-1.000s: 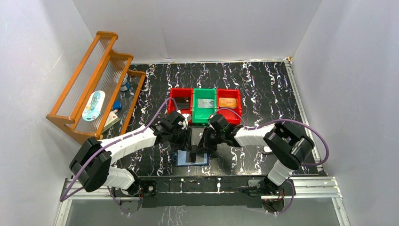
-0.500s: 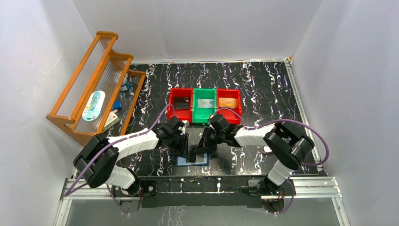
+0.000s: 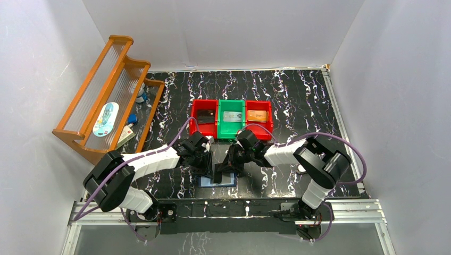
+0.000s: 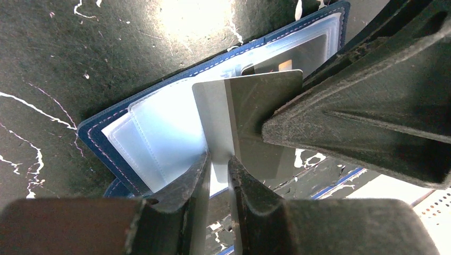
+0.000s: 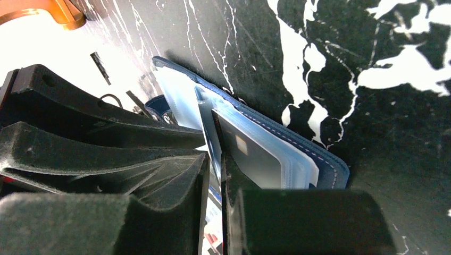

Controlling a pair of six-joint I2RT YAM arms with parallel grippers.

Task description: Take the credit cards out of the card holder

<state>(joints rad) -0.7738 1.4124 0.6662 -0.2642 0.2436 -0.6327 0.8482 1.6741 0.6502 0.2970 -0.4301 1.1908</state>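
The navy card holder point(image 3: 217, 181) lies open near the table's front edge, its pale sleeves point(image 4: 159, 127) fanned out. A dark grey credit card point(image 4: 260, 106) with a lighter stripe stands up out of it between the two grippers. My left gripper point(image 4: 218, 162) is shut on the card's striped end. My right gripper point(image 5: 214, 164) has its fingers point(image 4: 361, 122) close on either side of the same card point(image 5: 217, 135); whether they press it does not show. Another card with a gold chip point(image 5: 252, 156) sits in a sleeve of the holder point(image 5: 324, 164).
Three bins stand in a row behind the grippers: a red one point(image 3: 205, 121) with a dark card, a green one point(image 3: 232, 119) with a silver card, a red one point(image 3: 259, 118) with an orange card. A wooden rack point(image 3: 106, 95) lines the left wall.
My left gripper came down to the holder and its fingers narrowed onto the card. The right gripper stayed at the card.
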